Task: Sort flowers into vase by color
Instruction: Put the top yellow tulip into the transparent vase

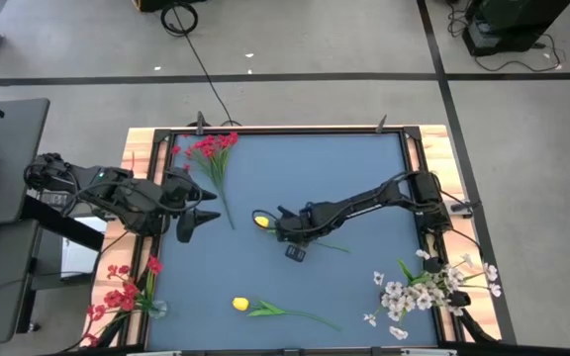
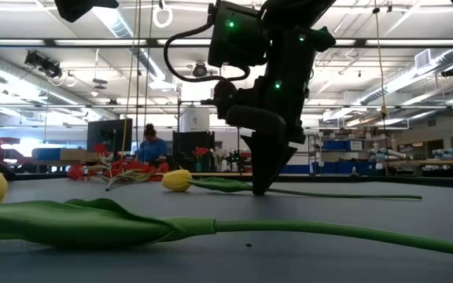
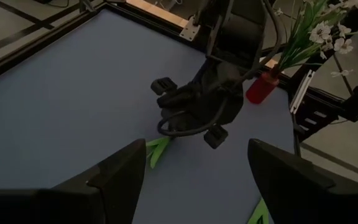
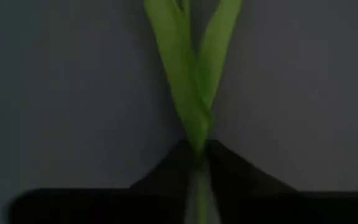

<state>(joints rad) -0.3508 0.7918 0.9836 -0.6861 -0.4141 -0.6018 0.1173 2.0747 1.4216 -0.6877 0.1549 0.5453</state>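
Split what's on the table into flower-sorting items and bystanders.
Job:
- yellow tulip, stem pinched by right gripper
- second yellow tulip
- loose red flowers
- red flowers in vase
- white flowers in vase

Bystanders:
- black cable on floor
- left gripper, waiting open

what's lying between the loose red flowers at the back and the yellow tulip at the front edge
Another yellow tulip, with the right gripper on its stem, in the high view.
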